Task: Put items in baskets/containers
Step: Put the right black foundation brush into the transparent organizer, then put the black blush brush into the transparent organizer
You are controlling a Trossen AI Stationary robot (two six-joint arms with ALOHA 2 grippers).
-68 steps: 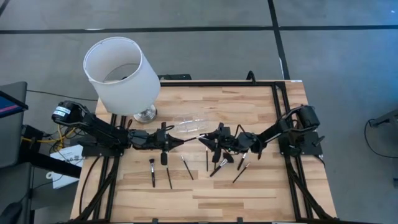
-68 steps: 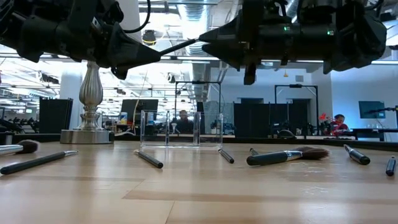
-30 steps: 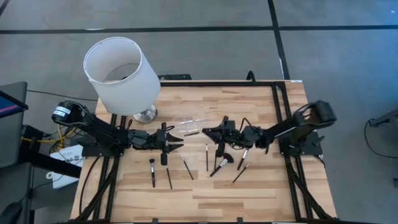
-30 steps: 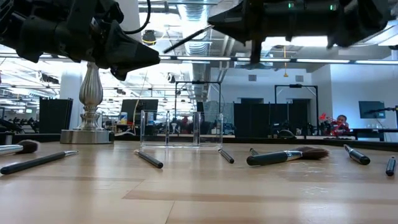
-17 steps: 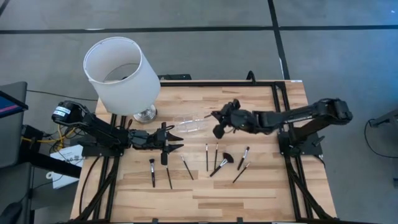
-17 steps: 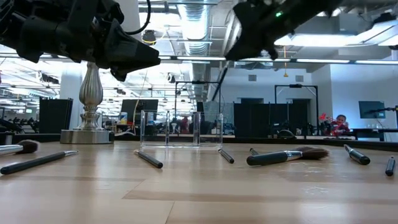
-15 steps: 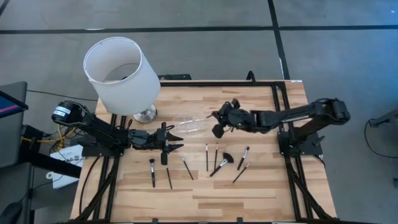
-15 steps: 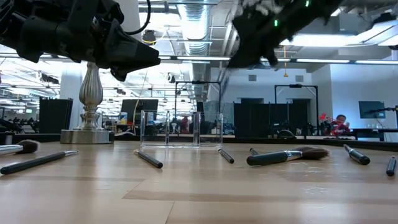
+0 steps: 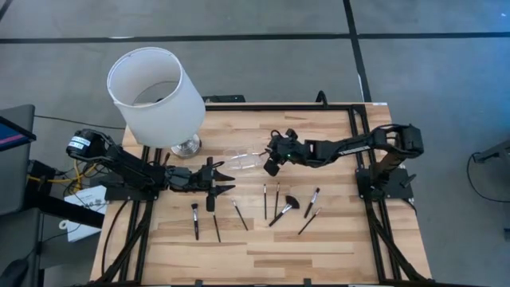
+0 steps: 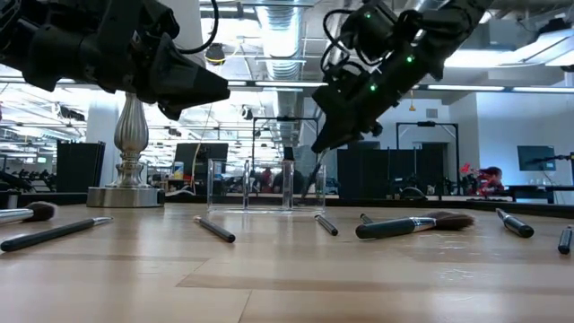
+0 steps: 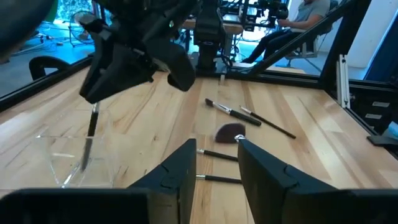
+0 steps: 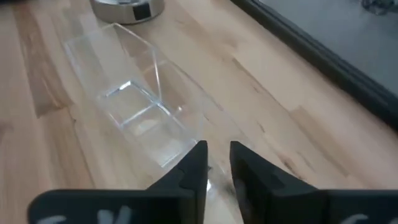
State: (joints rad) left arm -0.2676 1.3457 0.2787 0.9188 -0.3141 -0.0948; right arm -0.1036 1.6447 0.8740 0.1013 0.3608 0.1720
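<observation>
Risk: right claw (image 9: 268, 156), over the clear holder (image 9: 243, 158) near the worktop's far edge beside the lamp base (image 9: 185, 145), has fingers slightly parted around a brush (image 11: 90, 134) standing in the end compartment; judged, its tilt could tip the light holder. Left claw (image 9: 229, 181) released, empty. Other brushes (image 9: 271, 201) lie mid-worktop. No readable writing.

White lampshade (image 9: 153, 94) on silver lamp base (image 9: 186, 146), wooden table (image 9: 319, 239), seated person (image 11: 292, 25) beyond
</observation>
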